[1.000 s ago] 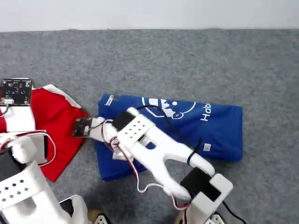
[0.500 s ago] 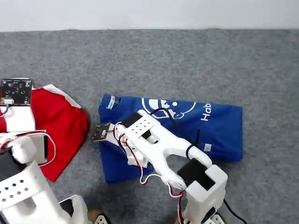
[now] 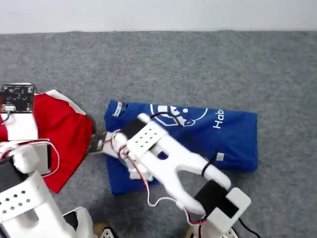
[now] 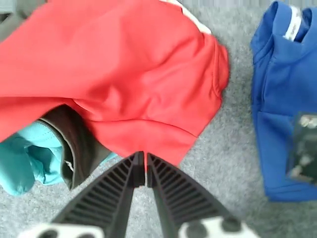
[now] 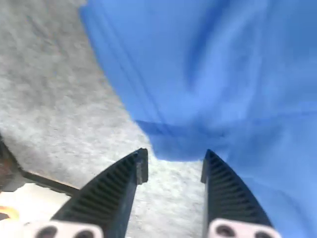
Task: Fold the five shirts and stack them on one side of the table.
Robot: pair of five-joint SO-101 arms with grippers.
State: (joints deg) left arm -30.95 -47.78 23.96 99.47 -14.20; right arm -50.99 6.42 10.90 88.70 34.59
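Right gripper [image 5: 173, 159] was down at the near left end of the blue shirt [image 5: 198, 74], fingers spread apart w/ nothing pinched. A folded bit of the shirt's edge sat just ahead of the tips, btwn them, w/ bare table [image 5: 59, 89] off to one side. So the cloth lay fwd of the fingers and imo the next move only needed a short push in before closing.

From the high view the blue shirt [image 3: 223, 139] lay w/ its long axis across the table, collar end toward the red shirt [image 3: 64, 134]. The right gripper [image 3: 99, 144] sat at that collar end, at the blue shirt's near edge, so the right arm was clearly the nearer one.

Left gripper [image 4: 144, 166] had its fingers pressed together, empty, hovering at the near edge of the red shirt [image 4: 124, 74]. A dark garment [image 4: 79, 144] and a teal garment [image 4: 20, 158] poked out from under the red, prob part of the stack. Nothing blocked the blue shirt except the red one close by.
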